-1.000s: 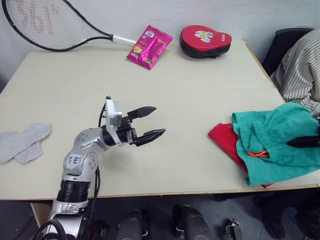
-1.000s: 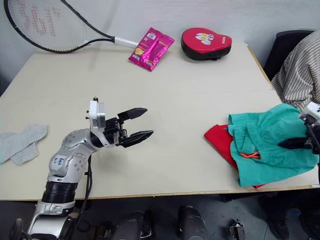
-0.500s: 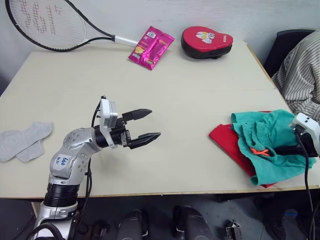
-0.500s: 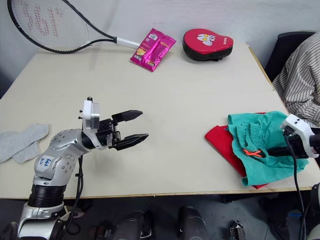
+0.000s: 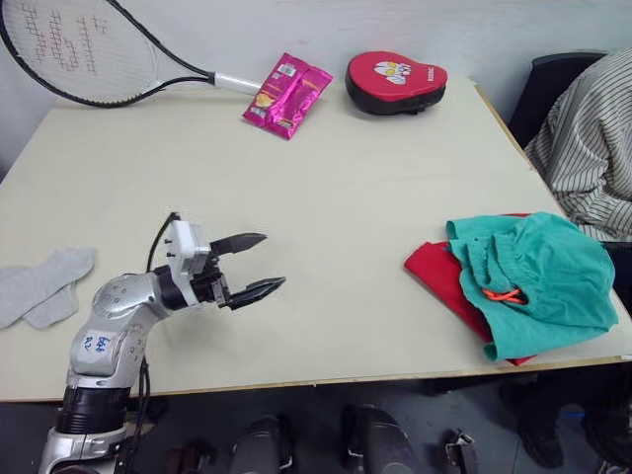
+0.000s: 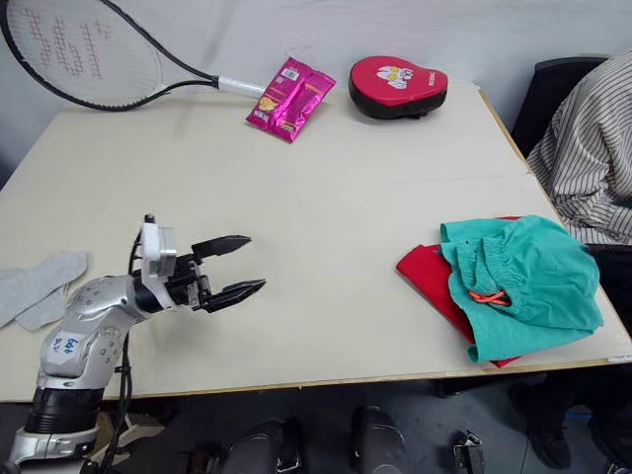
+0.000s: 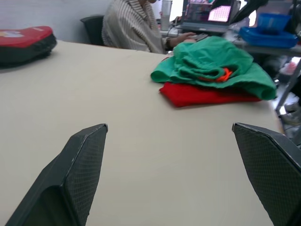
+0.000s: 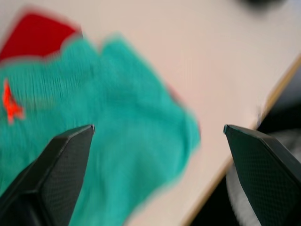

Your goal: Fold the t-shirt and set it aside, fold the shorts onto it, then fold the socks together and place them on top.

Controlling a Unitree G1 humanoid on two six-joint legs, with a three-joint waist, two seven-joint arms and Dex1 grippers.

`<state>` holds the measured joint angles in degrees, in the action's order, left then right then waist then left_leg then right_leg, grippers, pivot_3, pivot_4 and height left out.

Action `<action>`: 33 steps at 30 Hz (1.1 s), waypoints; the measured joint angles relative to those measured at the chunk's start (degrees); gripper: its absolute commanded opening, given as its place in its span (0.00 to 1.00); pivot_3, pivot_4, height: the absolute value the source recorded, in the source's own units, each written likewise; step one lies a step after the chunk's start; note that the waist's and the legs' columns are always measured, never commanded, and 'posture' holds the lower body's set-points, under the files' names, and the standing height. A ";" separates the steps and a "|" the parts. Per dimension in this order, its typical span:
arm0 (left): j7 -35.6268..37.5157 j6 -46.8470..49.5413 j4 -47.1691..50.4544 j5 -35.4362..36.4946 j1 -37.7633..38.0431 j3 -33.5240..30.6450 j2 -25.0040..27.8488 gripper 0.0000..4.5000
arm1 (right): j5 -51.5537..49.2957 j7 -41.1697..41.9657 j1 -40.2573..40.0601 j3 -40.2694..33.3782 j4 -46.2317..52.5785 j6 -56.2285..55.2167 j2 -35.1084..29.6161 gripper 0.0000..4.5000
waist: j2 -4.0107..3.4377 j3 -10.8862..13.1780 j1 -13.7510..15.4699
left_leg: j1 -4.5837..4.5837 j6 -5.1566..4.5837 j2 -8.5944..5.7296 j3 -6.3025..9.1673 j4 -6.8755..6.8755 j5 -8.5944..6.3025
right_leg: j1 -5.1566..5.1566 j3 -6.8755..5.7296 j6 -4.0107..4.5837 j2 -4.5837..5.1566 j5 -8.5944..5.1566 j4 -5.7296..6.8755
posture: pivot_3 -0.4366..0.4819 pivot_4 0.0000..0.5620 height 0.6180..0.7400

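Now your left gripper [image 5: 259, 266] is hovering with fingers spread wide, empty, over the table [image 5: 336, 188].
Your right gripper [image 8: 157, 136] is gaping wide off to the right of the shorts [image 5: 538, 276], which are lying on the t-shirt [image 5: 439, 272] at lower right; the socks [image 5: 39, 286] are sitting at the far left edge.

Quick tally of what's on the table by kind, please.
Garments: 4: t-shirt, shorts, two socks
Sports gear: 2: racket, red mitt
Snack packets: 1: pink packet
Total: 7
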<state>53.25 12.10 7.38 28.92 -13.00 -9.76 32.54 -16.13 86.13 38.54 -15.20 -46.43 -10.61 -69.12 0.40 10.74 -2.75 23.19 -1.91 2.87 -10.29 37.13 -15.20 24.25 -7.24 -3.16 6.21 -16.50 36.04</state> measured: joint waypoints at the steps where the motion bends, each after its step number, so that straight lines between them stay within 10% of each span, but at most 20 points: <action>1: -1.11 -1.91 -0.70 -0.60 2.11 -2.25 0.01 1.00 | -3.42 -1.04 -4.85 -2.47 8.32 0.11 3.59 1.00 | 0.04 -0.03 0.10 | 0.00 0.03 0.04 0.08 -0.05 0.00 | -0.02 -0.05 0.04 -0.01 -0.02 -0.02 | 0.48 0.27 1.00; 9: -8.65 -5.84 4.38 -0.73 26.85 -18.90 -2.77 1.00 | -9.55 -15.68 -25.24 2.22 46.66 3.05 27.88 1.00 | -0.03 0.03 1.18 | 0.03 -0.26 -0.07 0.14 0.03 -0.47 | -0.11 -0.09 -0.06 0.21 0.01 -0.10 | 0.48 0.27 1.00; 18: -19.38 -8.70 2.49 3.53 45.17 -41.44 -12.99 1.00 | -4.58 -17.77 -28.45 11.52 46.68 -6.78 37.25 1.00 | 0.40 -0.19 1.43 | -0.01 -0.47 -0.09 0.31 0.00 -0.88 | -0.25 -0.21 0.10 0.30 -0.02 -0.44 | 0.48 0.27 1.00; 25: -28.83 -2.31 0.38 7.06 46.89 -45.82 -14.32 1.00 | -7.00 -19.41 -33.27 11.75 48.84 -7.61 38.86 1.00 | 0.59 -0.30 1.44 | -0.04 -0.46 -0.07 0.44 0.03 -0.89 | -0.36 -0.33 0.13 0.30 -0.05 -0.46 | 0.48 0.27 1.00; 33: -35.48 6.88 3.76 8.57 40.10 -45.44 -4.29 1.00 | -9.34 -18.95 -32.57 12.77 50.61 -5.23 38.93 1.00 | 0.63 -0.32 1.23 | -0.06 -0.39 -0.06 0.46 -0.06 -0.89 | -0.32 -0.33 0.19 0.30 -0.08 -0.44 | 0.48 0.27 1.00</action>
<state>17.77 18.98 11.14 37.49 27.10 -55.20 28.25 -25.48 67.18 5.98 -2.43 4.17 -15.84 -30.20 1.03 10.42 -1.51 23.12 -2.30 2.81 -9.83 37.07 -16.08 23.93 -7.57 -2.97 6.51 -16.58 35.60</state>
